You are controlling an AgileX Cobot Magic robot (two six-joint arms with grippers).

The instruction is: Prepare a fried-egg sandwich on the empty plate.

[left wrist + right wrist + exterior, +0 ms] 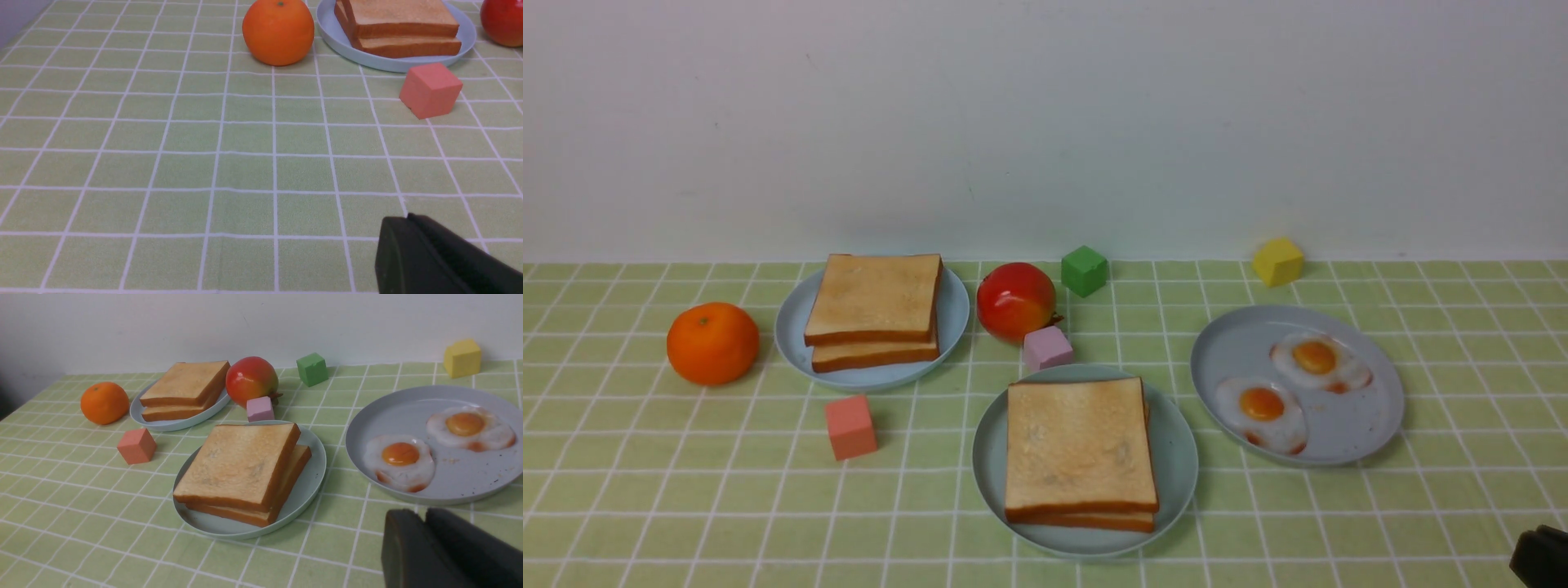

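Note:
The fried-egg sandwich (1080,445) (241,465) lies on the pale teal plate (1178,469) (312,477) at the front middle of the table. It shows as two stacked toast slices, and the egg between them is hidden. My left gripper (408,217) is shut and holds nothing. It hovers over bare cloth, well short of the salmon cube, and is out of the front view. My right gripper (425,512) (1542,557) is shut and holds nothing. It sits at the table's front right corner, in front of the egg plate.
A light-blue plate (953,322) at the back left carries two toast slices (874,310). Another plate (1233,347) on the right holds two fried eggs (1262,406). Also here are an orange (712,343), a red fruit (1015,300), and lilac (1047,348), green (1084,270), yellow (1277,261) and salmon (851,426) cubes.

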